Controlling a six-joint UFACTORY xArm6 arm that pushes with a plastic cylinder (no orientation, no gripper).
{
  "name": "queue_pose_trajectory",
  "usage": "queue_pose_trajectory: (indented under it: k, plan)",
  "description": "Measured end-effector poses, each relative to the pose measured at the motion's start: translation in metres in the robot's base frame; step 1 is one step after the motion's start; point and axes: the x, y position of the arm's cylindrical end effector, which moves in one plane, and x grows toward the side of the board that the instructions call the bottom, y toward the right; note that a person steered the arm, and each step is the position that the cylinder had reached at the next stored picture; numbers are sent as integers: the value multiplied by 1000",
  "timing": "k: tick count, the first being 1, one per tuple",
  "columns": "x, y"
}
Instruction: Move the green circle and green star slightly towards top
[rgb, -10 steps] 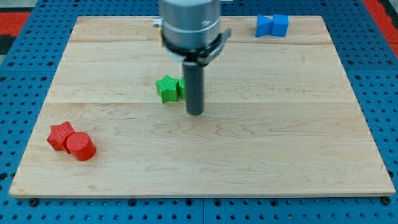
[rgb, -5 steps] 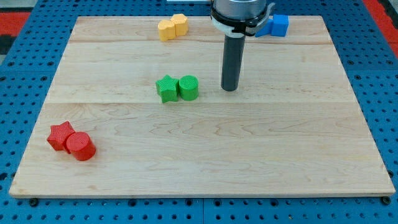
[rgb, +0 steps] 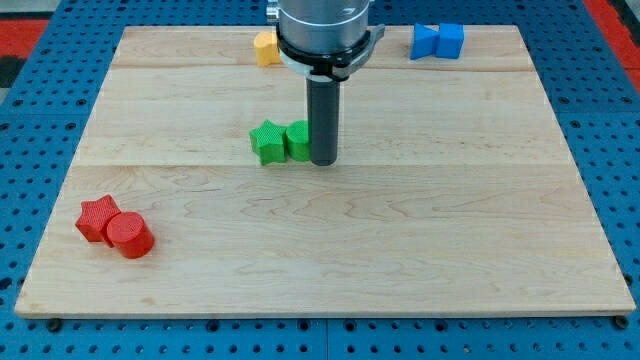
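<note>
Here our tip, a bare rod clasping nothing, rests against the right side of the green circle, partly hiding it, with the green star touching that circle's far left side.

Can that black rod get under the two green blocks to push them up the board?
Probably yes: my tip sits at the green circle's right edge, the green star beyond; below both is bare board.
</note>
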Motion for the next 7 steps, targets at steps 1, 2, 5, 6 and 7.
queue_pose_trajectory:
  k: [1,2,5,6,7]
  plan:
    - [-4,-13]
    - [-7,-23]
    - [-8,-27]
    - [-7,-30]
    - [-7,-31]
